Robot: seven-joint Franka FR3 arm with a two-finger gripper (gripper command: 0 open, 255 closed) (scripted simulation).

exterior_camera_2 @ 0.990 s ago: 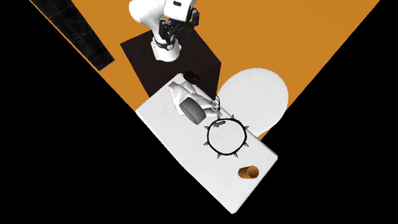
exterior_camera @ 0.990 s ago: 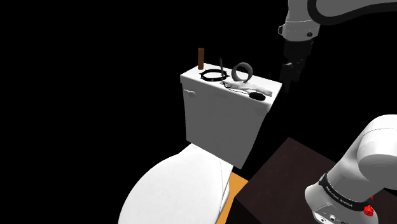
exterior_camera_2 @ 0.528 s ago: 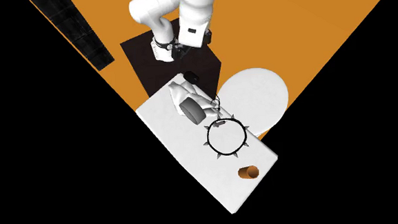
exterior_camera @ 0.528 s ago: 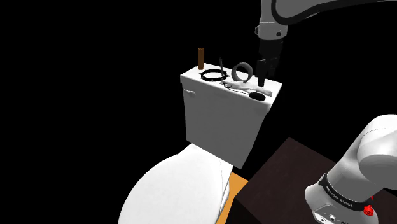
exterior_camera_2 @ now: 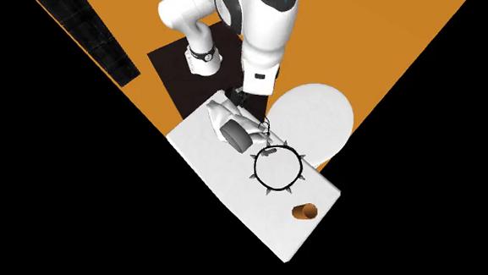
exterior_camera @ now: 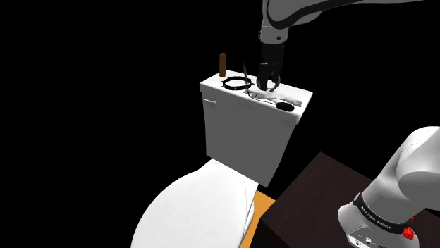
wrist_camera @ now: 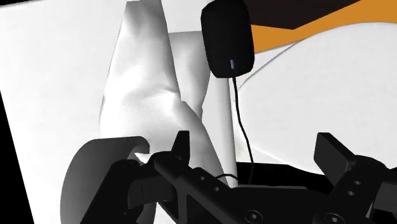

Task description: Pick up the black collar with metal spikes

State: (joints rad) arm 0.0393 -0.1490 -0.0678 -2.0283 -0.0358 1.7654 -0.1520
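Note:
The black collar with metal spikes (exterior_camera: 237, 84) lies flat on the white toilet tank lid (exterior_camera: 220, 91), a spiked ring (exterior_camera_2: 278, 167) near the lid's middle in the second exterior view. My gripper (exterior_camera: 267, 84) hangs open over the lid, to the collar's right in the shoulder view and apart from it. In the wrist view the gripper (wrist_camera: 257, 153) has its fingers wide apart above a white crumpled thing (wrist_camera: 153, 83) and a black oval object (wrist_camera: 228, 38) with a thin cord. Nothing is clasped.
A brown cylinder (exterior_camera: 223, 65) stands at the lid's far corner (exterior_camera_2: 305, 211). A dark grey ring (exterior_camera_2: 234, 134) stands on edge beside the gripper. The toilet bowl (exterior_camera: 197, 211) lies below the tank, and the dark stand (exterior_camera: 310, 190) sits at lower right. Black area surrounds the tank.
The arm has swung toward the shoulder view's left, from beside the tank to above the lid, and the gripper has come down near the grey ring. The collar has not moved.

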